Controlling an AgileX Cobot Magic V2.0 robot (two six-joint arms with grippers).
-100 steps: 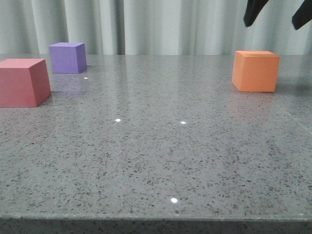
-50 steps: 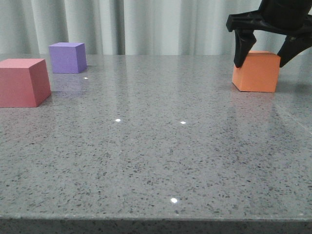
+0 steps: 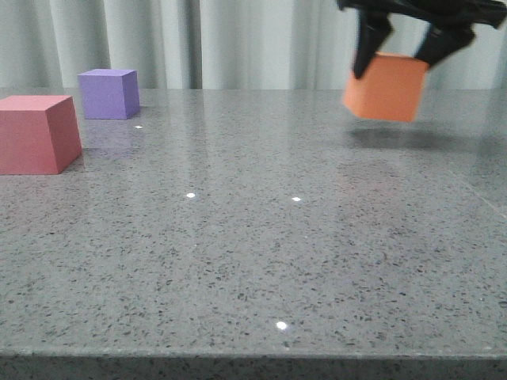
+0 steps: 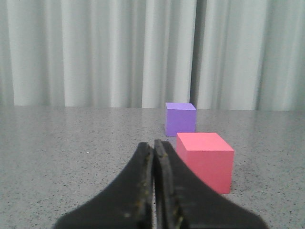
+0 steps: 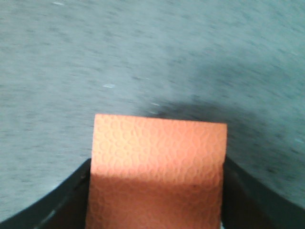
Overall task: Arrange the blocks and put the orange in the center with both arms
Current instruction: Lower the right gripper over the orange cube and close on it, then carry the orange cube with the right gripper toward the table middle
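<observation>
Right gripper (image 3: pixel 402 54) came in from the top right of the front view, fingers pointing down and pinching the orange cube (image 3: pixel 386 87) on two opposite sides. Cube was clear of the table (image 3: pixel 253 261), slightly tilted, with its shadow on the surface below. In the right wrist view the orange cube (image 5: pixel 157 169) filled the space between the two black fingers (image 5: pixel 62 202), touching both.

Left gripper (image 4: pixel 153 191) appeared in the left wrist view only, held level and low over the table, fingers pressed together, nothing between them. Just ahead of it sat the red-pink cube (image 4: pixel 206 160), and the purple cube (image 4: pixel 180 118) behind that. Both cubes rested on the table at far left in the front view, near each other but apart.
</observation>
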